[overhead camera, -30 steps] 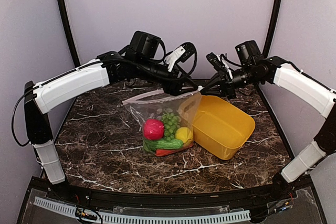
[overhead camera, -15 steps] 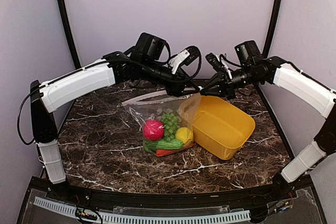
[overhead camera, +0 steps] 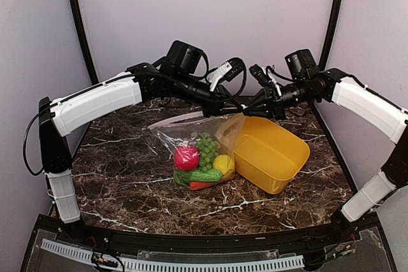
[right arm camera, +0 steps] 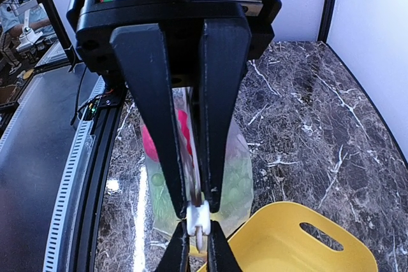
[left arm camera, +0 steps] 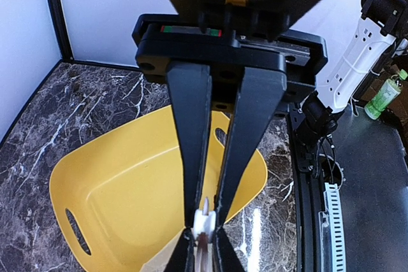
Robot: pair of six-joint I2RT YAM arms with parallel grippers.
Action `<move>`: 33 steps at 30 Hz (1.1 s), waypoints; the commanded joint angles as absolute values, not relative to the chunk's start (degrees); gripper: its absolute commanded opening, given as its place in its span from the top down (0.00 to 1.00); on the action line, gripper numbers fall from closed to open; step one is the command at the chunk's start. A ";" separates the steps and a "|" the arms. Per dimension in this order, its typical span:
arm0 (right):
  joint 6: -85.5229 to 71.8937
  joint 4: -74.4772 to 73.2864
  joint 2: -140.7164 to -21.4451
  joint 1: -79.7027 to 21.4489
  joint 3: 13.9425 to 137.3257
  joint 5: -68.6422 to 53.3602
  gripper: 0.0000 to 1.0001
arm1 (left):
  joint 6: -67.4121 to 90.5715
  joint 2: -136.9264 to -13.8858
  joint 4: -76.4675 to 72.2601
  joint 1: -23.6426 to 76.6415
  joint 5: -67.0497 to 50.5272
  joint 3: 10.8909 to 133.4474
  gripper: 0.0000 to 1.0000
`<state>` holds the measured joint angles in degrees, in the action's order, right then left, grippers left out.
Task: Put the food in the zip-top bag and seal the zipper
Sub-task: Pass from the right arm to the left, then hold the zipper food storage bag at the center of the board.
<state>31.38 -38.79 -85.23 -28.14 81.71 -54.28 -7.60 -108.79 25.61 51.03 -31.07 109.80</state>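
The zip-top bag (overhead camera: pixel 197 141) hangs over the marble table, lifted by its right mouth corner. Inside it lies the food: a red ball (overhead camera: pixel 186 157), green grapes (overhead camera: pixel 206 148), a lemon (overhead camera: pixel 222 164), a cucumber (overhead camera: pixel 201 174) and a carrot (overhead camera: pixel 201 185). The zipper (overhead camera: pixel 185 118) runs along the raised mouth. My left gripper (overhead camera: pixel 234 107) (left arm camera: pixel 205 218) is shut on the white slider (left arm camera: pixel 205 224) at that corner. My right gripper (overhead camera: pixel 247 107) (right arm camera: pixel 199 205) meets it tip to tip, pinched on the zipper strip just behind the slider (right arm camera: pixel 199 219).
The yellow basket (overhead camera: pixel 271 151) sits right of the bag, directly below both grippers, and shows no food in it (left arm camera: pixel 121 183) (right arm camera: pixel 306 246). The bag's lower part rests on the table (overhead camera: pixel 127 170) against the basket's left wall.
My left gripper reached in a little to the right and closed from wide open onto the slider. The right arm and the bag have stayed put.
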 commanded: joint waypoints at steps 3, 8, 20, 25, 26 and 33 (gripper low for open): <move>30.29 -36.65 -84.19 -28.74 81.11 -52.78 0.76 | -8.49 -109.01 26.44 51.28 -34.05 111.41 0.99; 30.03 -36.36 -84.05 -28.65 80.21 -51.69 0.70 | -8.53 -108.84 26.69 51.35 -34.54 111.39 0.99; 31.60 -36.46 -83.53 -28.65 79.39 -52.53 0.96 | -8.97 -108.05 26.94 51.32 -32.91 110.84 0.99; 31.83 -36.64 -83.32 -28.65 79.35 -53.29 1.00 | -8.70 -108.21 26.23 51.33 -33.30 110.38 0.87; 31.89 -36.65 -83.24 -28.62 79.44 -53.39 1.00 | -8.52 -108.25 25.85 51.28 -33.42 110.28 0.83; 31.73 -36.69 -83.18 -28.65 79.76 -53.51 1.00 | -7.68 -109.11 24.95 51.34 -34.93 110.76 0.75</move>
<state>31.42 -37.71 -84.73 -28.42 79.83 -52.90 -8.19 -108.90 25.39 51.07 -32.99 109.80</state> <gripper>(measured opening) 0.005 0.261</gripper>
